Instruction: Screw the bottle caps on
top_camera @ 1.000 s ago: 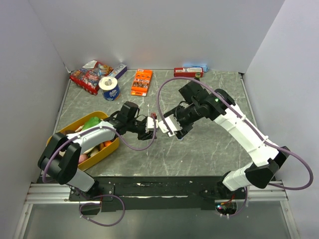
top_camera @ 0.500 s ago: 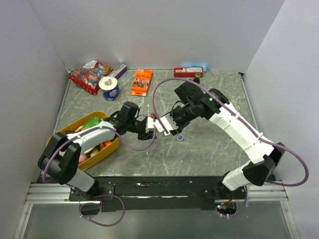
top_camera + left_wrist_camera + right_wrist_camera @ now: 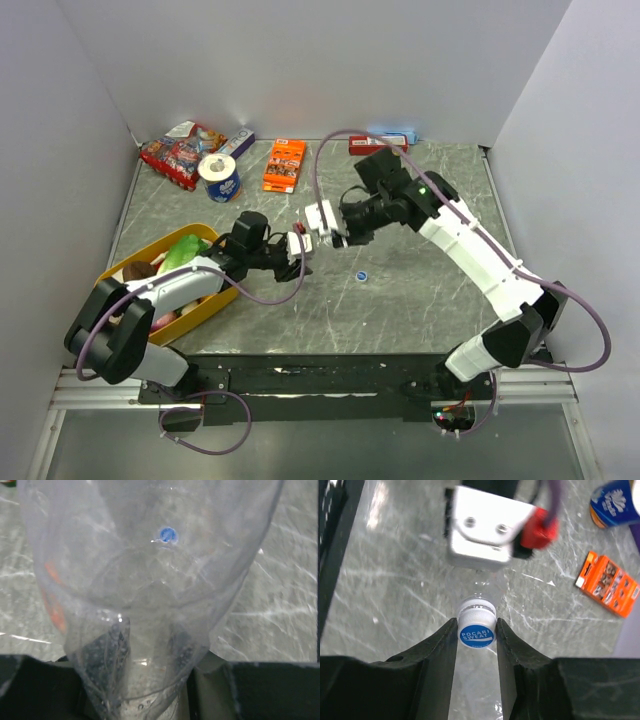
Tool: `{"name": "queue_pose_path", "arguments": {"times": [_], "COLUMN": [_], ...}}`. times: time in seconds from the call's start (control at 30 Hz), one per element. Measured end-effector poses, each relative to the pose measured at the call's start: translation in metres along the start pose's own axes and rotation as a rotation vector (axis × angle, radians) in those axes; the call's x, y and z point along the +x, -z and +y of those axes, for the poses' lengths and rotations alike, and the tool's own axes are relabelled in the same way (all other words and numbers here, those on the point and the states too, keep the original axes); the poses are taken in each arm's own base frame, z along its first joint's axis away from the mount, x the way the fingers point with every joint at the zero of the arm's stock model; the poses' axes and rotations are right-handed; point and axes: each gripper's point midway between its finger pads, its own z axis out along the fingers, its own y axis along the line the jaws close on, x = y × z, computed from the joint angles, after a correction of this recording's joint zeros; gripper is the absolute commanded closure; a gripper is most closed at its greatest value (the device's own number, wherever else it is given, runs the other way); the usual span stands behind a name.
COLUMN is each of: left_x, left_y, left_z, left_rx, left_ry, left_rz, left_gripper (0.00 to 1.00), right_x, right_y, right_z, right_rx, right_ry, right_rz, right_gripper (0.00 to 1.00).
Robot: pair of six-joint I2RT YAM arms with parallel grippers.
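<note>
The right claw (image 3: 476, 626) is closed down narrow, its two dark fingers pressed against opposite sides of a blue bottle cap (image 3: 476, 635) that sits on the neck of a clear bottle (image 3: 150, 580), at the centre of the right wrist view. The left claw (image 3: 142, 680) is partly closed on the lower part of that same bottle, which fills most of the left wrist view and hides the fingers behind its wrinkled wall. In the top view the two claws meet just left of centre, above the grey marbled table (image 3: 420, 310). A second bottle cap (image 3: 361, 275) lies alone on the table, a little to the lower right of the claws and apart from both. Bare tabletop spreads across the lower centre and right of the top view, up to the right wall. At the lower left a yellow tray (image 3: 222, 300) of mixed items sits under the left arm. Along the upper left stand an orange box (image 3: 284, 165), a blue and white roll (image 3: 219, 178) and a red snack packet (image 3: 180, 150), with a red box (image 3: 365, 146) against the back wall just behind the right arm's elbow
</note>
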Motion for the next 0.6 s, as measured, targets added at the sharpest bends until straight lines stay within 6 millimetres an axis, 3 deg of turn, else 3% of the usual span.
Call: {"name": "queue_pose_path", "arguments": {"times": [0.27, 0.43, 0.6], "left_x": [-0.005, -0.001, 0.001], "left_y": [0.000, -0.001, 0.003], "left_z": [0.015, 0.024, 0.049], "left_rx": [-0.107, -0.210, -0.407], "left_ry": [0.051, 0.075, 0.048], "left_rz": [-0.006, 0.040, 0.090], "left_gripper": [0.99, 0.99, 0.99], "right_x": [0.000, 0.012, 0.022], "right_y": [-0.002, -0.007, -0.010], "right_z": [-0.021, -0.031, -0.051], "right_rx": [0.022, 0.020, 0.033], "right_ry": [-0.279, -0.458, -0.673], "right_rz": [-0.039, 0.005, 0.050], "right_gripper": [0.95, 0.96, 0.96]}}
